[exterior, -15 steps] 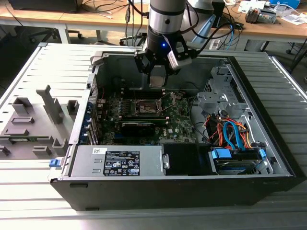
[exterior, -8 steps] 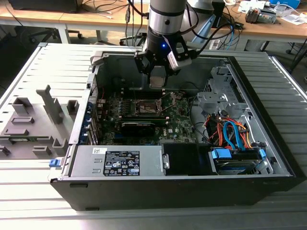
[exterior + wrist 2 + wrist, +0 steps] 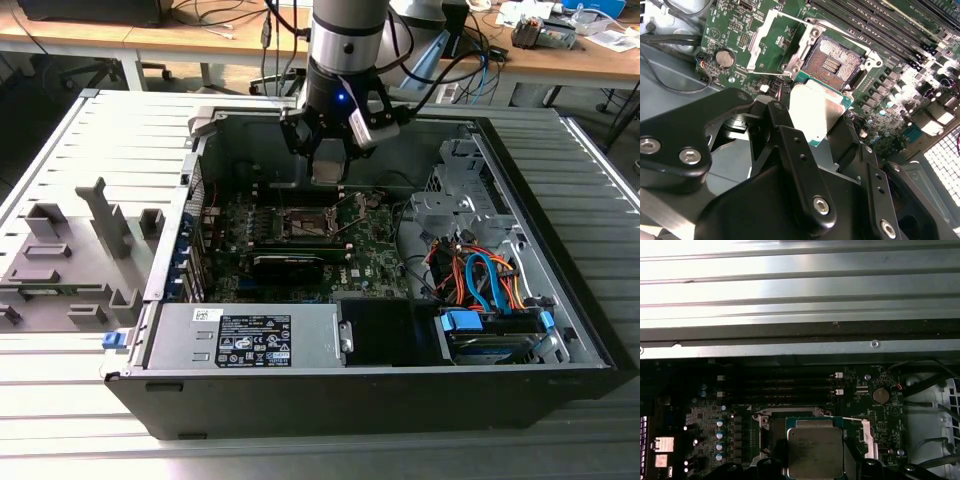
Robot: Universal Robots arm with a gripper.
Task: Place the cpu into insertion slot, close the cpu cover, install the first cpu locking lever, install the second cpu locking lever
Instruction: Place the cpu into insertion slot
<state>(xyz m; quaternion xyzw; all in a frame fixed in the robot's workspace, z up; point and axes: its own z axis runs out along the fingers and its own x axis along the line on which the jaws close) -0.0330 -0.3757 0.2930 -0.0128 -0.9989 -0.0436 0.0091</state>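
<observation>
Right now the cpu (image 3: 816, 111) is pinched flat in the claw (image 3: 817, 120), whose two fingers are clamped on opposite edges of the chip. It hangs just above the insertion slot (image 3: 832, 62) and is not yet seated; in the second wrist view its near corner overlaps the slot's rim, while the pin field is bare. The cpu cover (image 3: 757, 44) is swung back and stands open beside the slot, so the way down looks free.

In the exterior view the claw (image 3: 328, 155) sits in the upper middle of the frame, over the slot (image 3: 303, 222) on the green board, with the memory slots (image 3: 880, 30) close by. All of this lies inside the open computer case (image 3: 400, 400), which rests on the grey slatted counter (image 3: 60, 400).

My worry is alignment. If the chip comes down tilted or shifted sideways, an edge could land on the fine pins and bend them. A turned chip would not match the slot's keys. A loose grip could let it drop crooked, and a sideways drift could knock the raised cover.
</observation>
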